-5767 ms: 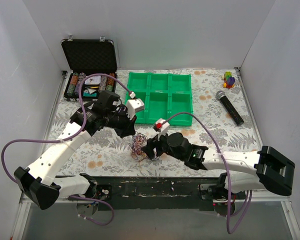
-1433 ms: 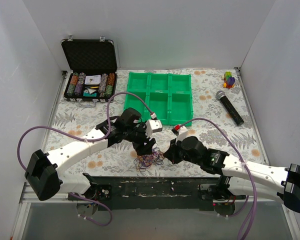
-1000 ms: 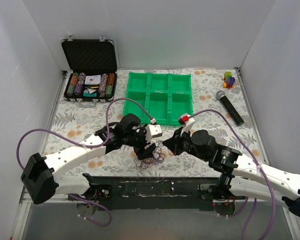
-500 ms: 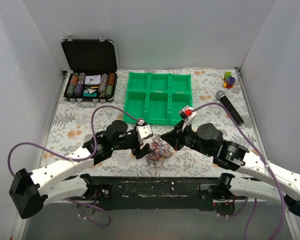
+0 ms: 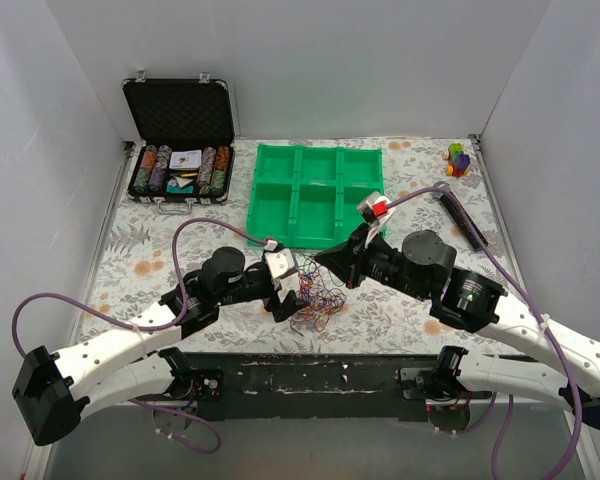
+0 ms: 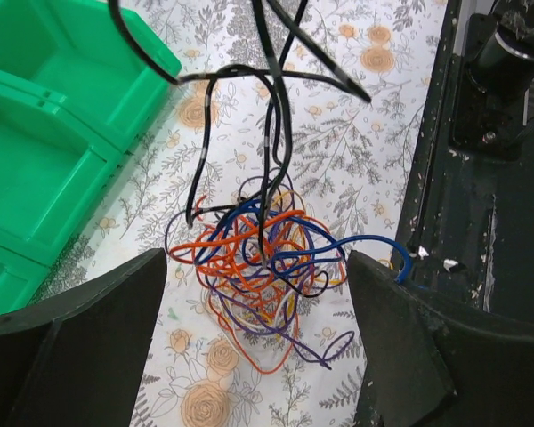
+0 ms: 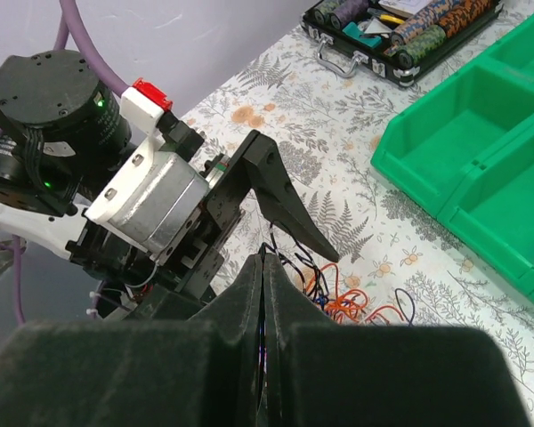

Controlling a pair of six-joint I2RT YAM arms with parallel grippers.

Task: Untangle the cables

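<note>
The left arm [image 5: 115, 348] and right arm [image 5: 560, 342] are built of smooth white tubular links joined by chunky black housings, and a thick lavender cable [image 7: 69, 18] loops loosely along each one. Seen from the right wrist, the left arm's round black motor housing [image 7: 49, 89] carries a ring of small screws and a small green light. Beside it sits a silver-white camera box [image 7: 151, 200] topped by a red tab [image 7: 149, 94]. The jaws on both arms are matte black and wedge-shaped, tapering to blunt tips.
</note>
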